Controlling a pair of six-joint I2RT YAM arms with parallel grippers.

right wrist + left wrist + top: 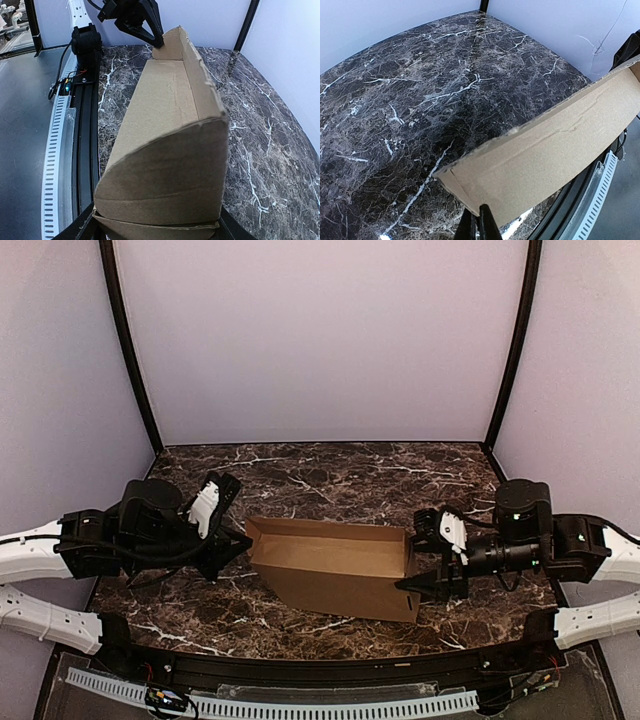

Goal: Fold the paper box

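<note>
The paper box [335,562] is a plain brown carton held up lengthwise above the marble table between my arms, with its open trough facing up. My left gripper [243,540] is shut, its tips pinching the edge of the box's left end flap; the left wrist view shows the cardboard [545,150] running down between the closed fingers [491,225]. My right gripper [415,585] grips the right end. In the right wrist view the curved end flap [165,170] fills the space between the two spread fingers [82,232], which press its sides. The left gripper [150,35] shows at the box's far end.
The dark marble table [330,470] is walled by white panels with black corner posts [130,350]. A black rail with a white ribbed strip [300,705] runs along the near edge, just in front of the box. The left arm's base [86,42] stands on that rail.
</note>
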